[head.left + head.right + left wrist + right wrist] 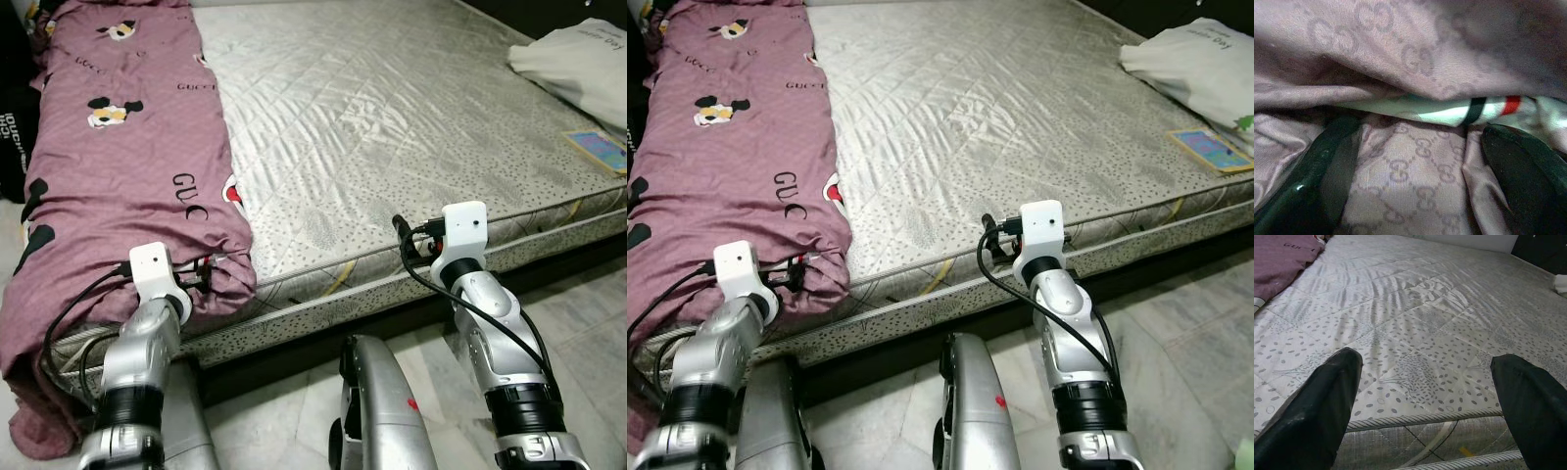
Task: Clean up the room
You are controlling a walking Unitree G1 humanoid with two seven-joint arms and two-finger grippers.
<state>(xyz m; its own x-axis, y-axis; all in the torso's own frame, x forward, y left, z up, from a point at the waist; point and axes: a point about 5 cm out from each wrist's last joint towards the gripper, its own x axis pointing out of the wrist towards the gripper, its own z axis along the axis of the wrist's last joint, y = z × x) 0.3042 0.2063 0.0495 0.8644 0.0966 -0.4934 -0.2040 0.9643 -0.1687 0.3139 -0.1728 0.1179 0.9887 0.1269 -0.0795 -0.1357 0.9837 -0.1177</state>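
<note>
A Unitree G1 stands at the foot of a bed, both arms raised to the mattress [392,117] edge. The left pincer [1415,161] is spread wide with its black fingers [1322,171] pressed into the mauve quilt [118,166], the patterned cloth bunched between and ahead of them; a fold showing a white, green and red stripe lies just beyond the fingertips. The quilt runs up the bed's left side away from that pincer, its near end spilling over the mattress corner beside the left arm.

The right pincer [1425,396] is also wide apart and grips nothing, poised at the mattress's piped edge with bare quilted ticking stretching ahead of it. The quilt lies well off to that pincer's left. Far to its right rest a white bag [578,59] and a flat booklet [598,149].
</note>
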